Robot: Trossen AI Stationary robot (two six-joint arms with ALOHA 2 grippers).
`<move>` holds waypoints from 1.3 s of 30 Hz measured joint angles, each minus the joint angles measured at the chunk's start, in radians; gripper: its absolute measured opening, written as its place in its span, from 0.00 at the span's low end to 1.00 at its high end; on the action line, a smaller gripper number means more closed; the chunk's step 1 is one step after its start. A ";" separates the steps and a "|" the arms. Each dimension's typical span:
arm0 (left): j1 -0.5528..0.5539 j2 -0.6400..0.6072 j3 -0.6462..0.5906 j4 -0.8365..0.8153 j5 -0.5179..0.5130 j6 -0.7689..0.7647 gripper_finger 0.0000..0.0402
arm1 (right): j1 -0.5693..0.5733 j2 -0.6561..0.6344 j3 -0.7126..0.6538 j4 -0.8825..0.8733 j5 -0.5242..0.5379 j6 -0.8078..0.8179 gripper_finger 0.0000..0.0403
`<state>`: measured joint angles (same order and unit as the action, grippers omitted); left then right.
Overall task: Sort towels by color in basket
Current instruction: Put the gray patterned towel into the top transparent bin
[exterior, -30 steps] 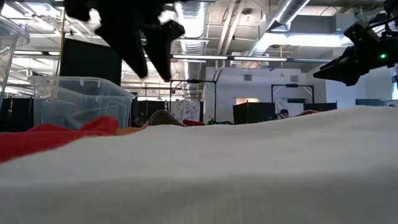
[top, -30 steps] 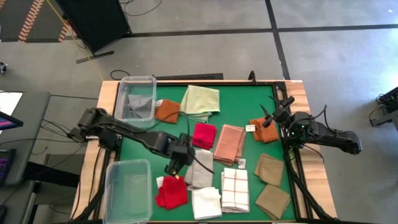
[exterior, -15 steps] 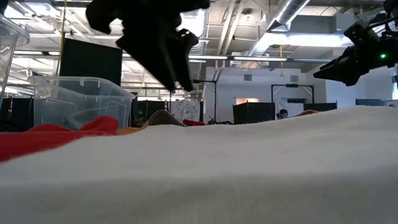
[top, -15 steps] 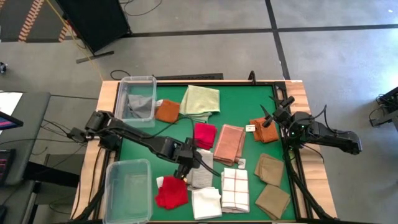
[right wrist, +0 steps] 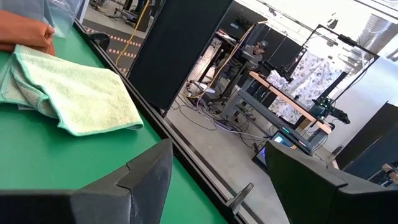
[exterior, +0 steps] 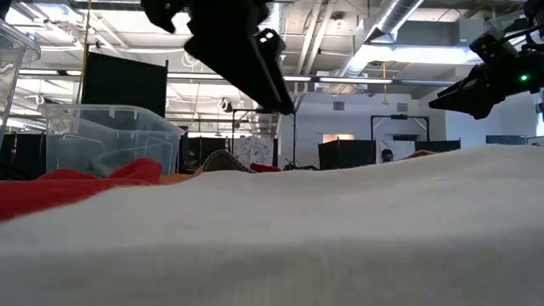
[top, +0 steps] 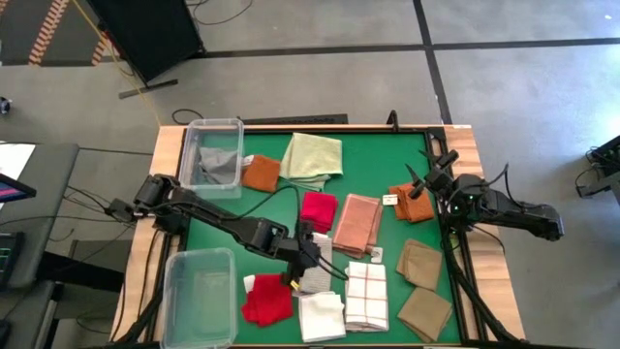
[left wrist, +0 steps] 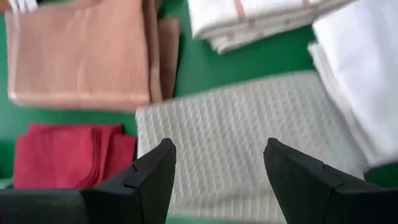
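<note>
Folded towels lie flat on the green mat (top: 387, 160): pale green (top: 313, 155), rust-orange (top: 261, 173), red (top: 318, 210), salmon pink (top: 356, 223), grey (top: 316, 269), white-checked (top: 367, 295), white (top: 322, 316), a second red one (top: 266, 300) and tan ones (top: 419, 262). My left gripper (top: 302, 256) hovers open over the grey towel (left wrist: 249, 143), its fingers astride the towel's near part without touching it. My right gripper (top: 426, 179) waits open at the table's right edge, beside an orange towel (top: 412, 202).
A clear basket (top: 213, 131) at the far left holds a grey cloth (top: 225, 165). A second clear basket (top: 199, 254) stands at the near left. In the low view the white towel (exterior: 340, 229) fills the foreground. A dark panel (top: 145, 34) stands beyond the table.
My left gripper has gone toward the table's right edge and a little down, from beside the near red towel to above the grey towel, tipping as it went. Its fingers have stayed apart. No towel has moved.
</note>
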<state>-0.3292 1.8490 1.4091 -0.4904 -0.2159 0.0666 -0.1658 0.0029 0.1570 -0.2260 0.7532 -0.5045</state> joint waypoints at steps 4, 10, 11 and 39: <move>-0.009 0.033 0.001 0.045 -0.007 0.024 0.58 | 0.000 0.000 0.000 0.001 0.000 0.000 0.71; -0.006 0.094 0.000 0.037 -0.012 0.016 0.59 | 0.001 0.002 0.000 -0.002 -0.003 0.000 0.71; -0.006 0.100 0.000 0.042 -0.009 0.015 0.59 | 0.000 0.003 0.000 -0.004 -0.002 0.001 0.71; 0.055 0.226 0.004 0.046 0.184 0.009 0.15 | 0.001 0.003 0.000 -0.014 0.000 0.000 0.71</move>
<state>-0.2745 2.0750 1.4128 -0.4442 -0.0315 0.0759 -0.1650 0.0063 0.1570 -0.2403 0.7528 -0.5045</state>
